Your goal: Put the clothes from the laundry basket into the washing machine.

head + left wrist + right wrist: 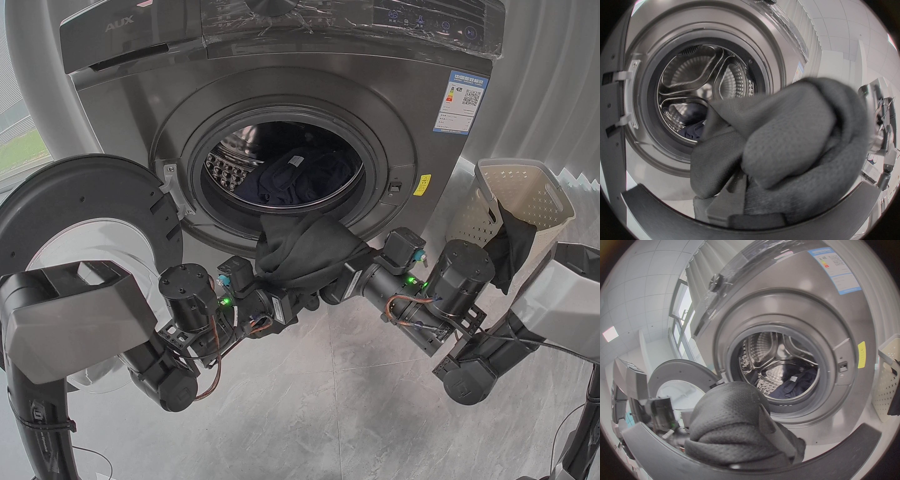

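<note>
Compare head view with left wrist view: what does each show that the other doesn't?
Head only: the cream perforated plastic laundry basket with a dark garment hanging over its rim, and the open round door. Left wrist only: the white tiled ceiling. Both: the grey front-loading washing machine, dark-blue clothes inside it, and the black mesh garment before its opening.

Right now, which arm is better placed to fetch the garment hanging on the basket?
Right. Its arm is beside the laundry basket and that hanging garment; the left arm sits by the open door.
</note>
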### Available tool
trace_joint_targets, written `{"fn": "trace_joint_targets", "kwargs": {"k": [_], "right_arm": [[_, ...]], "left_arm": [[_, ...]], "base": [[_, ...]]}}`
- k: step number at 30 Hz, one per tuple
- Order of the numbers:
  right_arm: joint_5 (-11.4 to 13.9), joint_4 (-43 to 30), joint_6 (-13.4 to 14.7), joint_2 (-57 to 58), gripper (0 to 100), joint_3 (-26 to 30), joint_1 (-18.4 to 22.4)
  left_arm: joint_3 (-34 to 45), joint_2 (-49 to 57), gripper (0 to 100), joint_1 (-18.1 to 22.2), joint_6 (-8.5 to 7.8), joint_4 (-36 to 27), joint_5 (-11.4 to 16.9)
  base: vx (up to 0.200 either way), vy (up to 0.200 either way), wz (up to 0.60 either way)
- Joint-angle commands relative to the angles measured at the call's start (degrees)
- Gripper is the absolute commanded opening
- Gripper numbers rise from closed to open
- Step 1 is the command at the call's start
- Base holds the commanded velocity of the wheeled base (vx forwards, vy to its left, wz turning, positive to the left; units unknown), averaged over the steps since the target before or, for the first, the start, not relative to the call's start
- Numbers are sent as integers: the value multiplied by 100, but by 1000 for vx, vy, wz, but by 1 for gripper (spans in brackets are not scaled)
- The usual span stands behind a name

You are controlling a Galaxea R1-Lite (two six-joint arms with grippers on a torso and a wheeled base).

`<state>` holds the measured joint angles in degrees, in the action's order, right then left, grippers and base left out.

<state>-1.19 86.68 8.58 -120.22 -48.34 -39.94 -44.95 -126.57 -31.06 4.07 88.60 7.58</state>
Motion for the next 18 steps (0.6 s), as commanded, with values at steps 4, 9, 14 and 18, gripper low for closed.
{"fn": "trace_joint_targets", "kwargs": {"k": [4, 9, 14, 18], "right_arm": [[-21, 7, 38, -186, 0, 114, 311], [-30, 7, 47, -291, 0, 158, 249], [-21, 42, 73, -300, 0, 114, 214], [-4, 86, 82, -265, 0, 96, 135]], "left_arm": [[293, 590, 0, -49, 67, 8, 6], [329, 880, 0, -75, 85, 8, -73], [399, 986, 0, -75, 94, 8, -81], [452, 977, 0, -75, 94, 8, -81]], "base": [[0, 0, 0], [0, 0, 0], [0, 0, 0], [0, 0, 0]]}}
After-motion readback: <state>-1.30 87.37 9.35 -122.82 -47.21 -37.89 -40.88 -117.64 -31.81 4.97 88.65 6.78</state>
